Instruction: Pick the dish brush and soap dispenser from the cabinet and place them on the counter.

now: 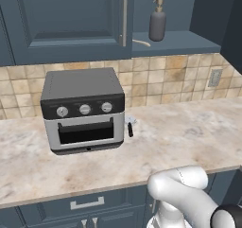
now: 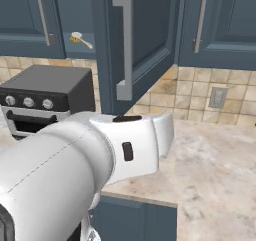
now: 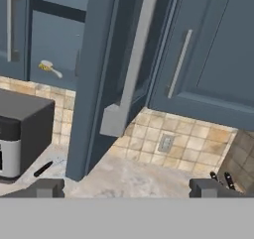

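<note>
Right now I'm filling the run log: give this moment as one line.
cabinet door: open | soap dispenser: on shelf | dish brush: on shelf | gripper: open, empty | counter: neither item placed

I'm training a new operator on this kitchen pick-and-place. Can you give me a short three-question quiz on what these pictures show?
1. True or false: the soap dispenser already stands on the counter.
2. Multiple choice: what sits on the counter below the closed cabinet door in the left base view? A) a kettle B) a toaster oven C) a sink
3. Fill in: the dish brush lies on the cabinet ____.

Key:
1. False; it stands on the open cabinet shelf.
2. B.
3. Shelf; in the right base view it shows left of the open cabinet door.
</note>
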Tool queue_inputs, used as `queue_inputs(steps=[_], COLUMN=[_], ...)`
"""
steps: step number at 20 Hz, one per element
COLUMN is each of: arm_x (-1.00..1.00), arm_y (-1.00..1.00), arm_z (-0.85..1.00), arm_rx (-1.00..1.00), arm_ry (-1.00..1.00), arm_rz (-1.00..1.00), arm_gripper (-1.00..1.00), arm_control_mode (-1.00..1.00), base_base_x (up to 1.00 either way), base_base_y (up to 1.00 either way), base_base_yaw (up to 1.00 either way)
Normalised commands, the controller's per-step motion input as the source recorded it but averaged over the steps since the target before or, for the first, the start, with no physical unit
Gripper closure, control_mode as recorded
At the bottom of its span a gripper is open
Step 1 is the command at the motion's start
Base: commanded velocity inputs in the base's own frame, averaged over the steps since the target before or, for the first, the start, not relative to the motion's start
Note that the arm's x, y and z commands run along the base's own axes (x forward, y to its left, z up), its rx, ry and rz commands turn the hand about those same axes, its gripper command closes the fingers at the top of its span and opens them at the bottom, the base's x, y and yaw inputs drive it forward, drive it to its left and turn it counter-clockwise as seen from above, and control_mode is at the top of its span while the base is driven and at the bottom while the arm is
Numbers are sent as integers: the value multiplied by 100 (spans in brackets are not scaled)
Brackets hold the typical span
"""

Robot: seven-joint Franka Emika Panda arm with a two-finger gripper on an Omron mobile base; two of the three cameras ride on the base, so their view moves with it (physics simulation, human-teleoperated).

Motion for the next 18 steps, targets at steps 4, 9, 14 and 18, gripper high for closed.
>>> queue_inputs(steps=[4, 9, 14, 18], arm_x=[-7, -2, -48, -29], arm_y=[33, 31, 46, 64], arm_z=[-13, -21, -9, 9], arm_rx=[0, -1, -9, -20], arm_ry=[-3, 0, -10, -3], arm_rz=[-33, -34, -18, -5], arm_gripper=[-100, -100, -100, -100], arm_control_mode=[-100, -100, -100, -100], base_base_x=[0, 0, 0, 0], base_base_y=[0, 0, 0, 0], base_base_yaw=[0, 0, 0, 0])
